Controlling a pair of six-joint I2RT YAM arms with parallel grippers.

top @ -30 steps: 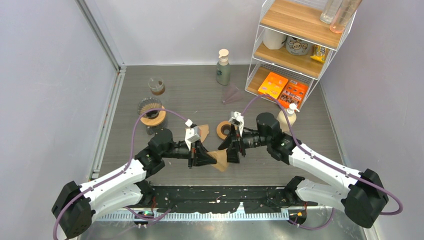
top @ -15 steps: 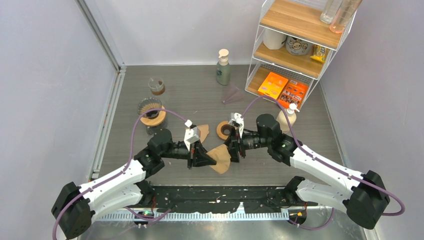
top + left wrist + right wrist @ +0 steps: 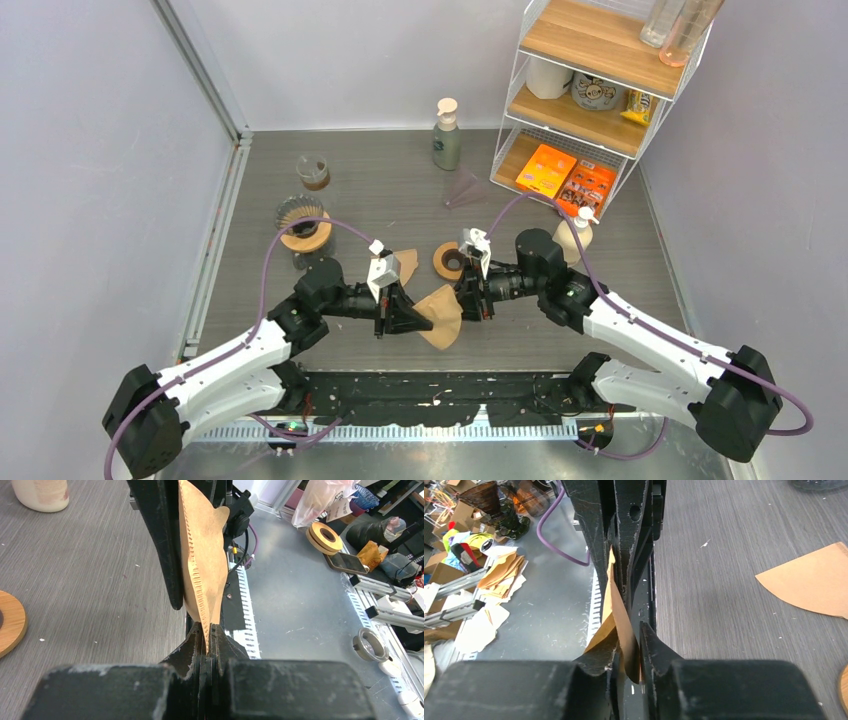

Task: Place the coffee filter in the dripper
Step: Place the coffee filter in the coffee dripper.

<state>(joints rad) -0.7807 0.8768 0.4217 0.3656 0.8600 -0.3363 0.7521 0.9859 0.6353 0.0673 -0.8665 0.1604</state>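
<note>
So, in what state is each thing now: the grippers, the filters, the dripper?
filter: in the air, pinched from one side.
left gripper: shut on filter.
right gripper: closing on filter.
second filter: lying flat on table.
dripper: upright, no filter seen inside.

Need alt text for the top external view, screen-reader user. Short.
Two robot arms meet at mid-table, the left pincer pinching one brown coffee filter and the right pincer closing on it. The dripper stands apart at the left rear. A second filter lies flat behind the pincers, and a wire shelf stands at the right rear.
</note>
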